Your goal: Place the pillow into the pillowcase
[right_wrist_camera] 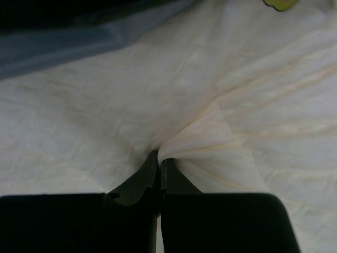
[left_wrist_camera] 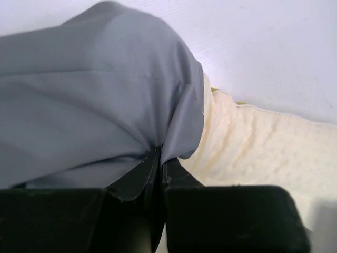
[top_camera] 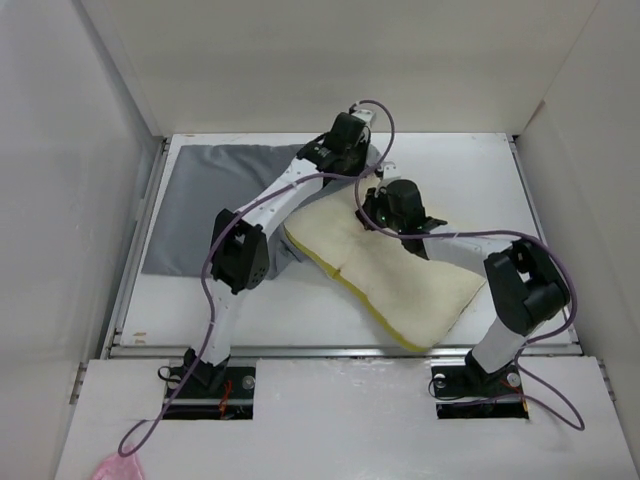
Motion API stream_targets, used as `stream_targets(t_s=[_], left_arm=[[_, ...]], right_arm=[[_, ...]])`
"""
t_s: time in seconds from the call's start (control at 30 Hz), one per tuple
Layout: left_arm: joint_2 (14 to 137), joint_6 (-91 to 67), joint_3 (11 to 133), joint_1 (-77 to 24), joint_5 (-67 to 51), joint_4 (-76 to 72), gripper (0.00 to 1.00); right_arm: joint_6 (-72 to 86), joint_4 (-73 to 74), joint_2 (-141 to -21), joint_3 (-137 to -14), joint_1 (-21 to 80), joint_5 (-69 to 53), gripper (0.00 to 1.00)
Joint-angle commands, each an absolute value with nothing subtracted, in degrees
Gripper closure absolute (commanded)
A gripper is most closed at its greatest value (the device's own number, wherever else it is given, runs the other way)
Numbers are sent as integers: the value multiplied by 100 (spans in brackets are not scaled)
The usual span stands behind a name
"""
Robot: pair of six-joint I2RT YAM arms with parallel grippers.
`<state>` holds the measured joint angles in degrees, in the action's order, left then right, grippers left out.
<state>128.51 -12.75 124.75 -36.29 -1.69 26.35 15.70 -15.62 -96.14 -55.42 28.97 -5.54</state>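
Overhead, pillow [top_camera: 400, 280] and pillowcase [top_camera: 200, 205] lie on a white table [top_camera: 470, 180] between white walls [top_camera: 60, 180].

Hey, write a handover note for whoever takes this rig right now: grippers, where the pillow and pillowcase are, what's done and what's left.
Left gripper: shut, pinching an edge of the thin grey fabric pillowcase, right beside the pillow's far end.
Right gripper: shut on a pinched fold of the thick cream foam pillow.
The pillowcase lies mostly flat at the far left of the white table. The pillow lies diagonally beside it, nearly all uncovered.
Done: both things are gripped.
Left: open the case's mouth and feed the whole pillow in.
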Motion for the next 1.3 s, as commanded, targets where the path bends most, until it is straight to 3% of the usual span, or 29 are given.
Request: stream_targets(t_s=[0.0, 0.13, 0.2, 0.23, 0.27, 0.3, 0.47, 0.6, 0.77, 0.97, 1.27], left_arm=[[11709, -1213, 12053, -4402, -748, 2199, 100], [10900, -1423, 10506, -4518, -264, 1925, 100], [10732, -1625, 9951, -4518, 25, 1925, 41], [10566, -1696, 9819, -4448, 139, 2029, 23], [10469, -1783, 9591, -4447, 236, 2030, 14], [10355, -1845, 9441, -4378, 411, 2030, 0], [8897, -2354, 8395, -4271, 878, 1715, 0], [7649, -2689, 7429, -4157, 1248, 1661, 0], [6418, -3707, 5733, -3850, 1652, 1819, 0], [5897, -4096, 4581, -3086, 1723, 1627, 0], [7652, -3727, 4754, -1997, 1406, 984, 0]], right_arm=[[2258, -3111, -9545, -5678, 3094, -48, 100], [2408, -2428, -9546, -5678, 3094, 587, 100], [2085, -1935, -9309, -5678, 3094, 589, 99], [1935, -1794, -9212, -5678, 3094, 537, 90], [1812, -1488, -9107, -5617, 3094, 536, 71], [1593, -1398, -8853, -5512, 3094, 536, 62], [310, -985, -7973, -5204, 3391, 484, 22], [-842, -817, -7647, -5203, 3953, -22, 2], [-1685, -511, -8259, -5720, 4350, -992, 1], [-2118, -18, -9640, -7055, 4772, -669, 1], [-2048, -123, -11117, -7839, 4772, 61, 4]])
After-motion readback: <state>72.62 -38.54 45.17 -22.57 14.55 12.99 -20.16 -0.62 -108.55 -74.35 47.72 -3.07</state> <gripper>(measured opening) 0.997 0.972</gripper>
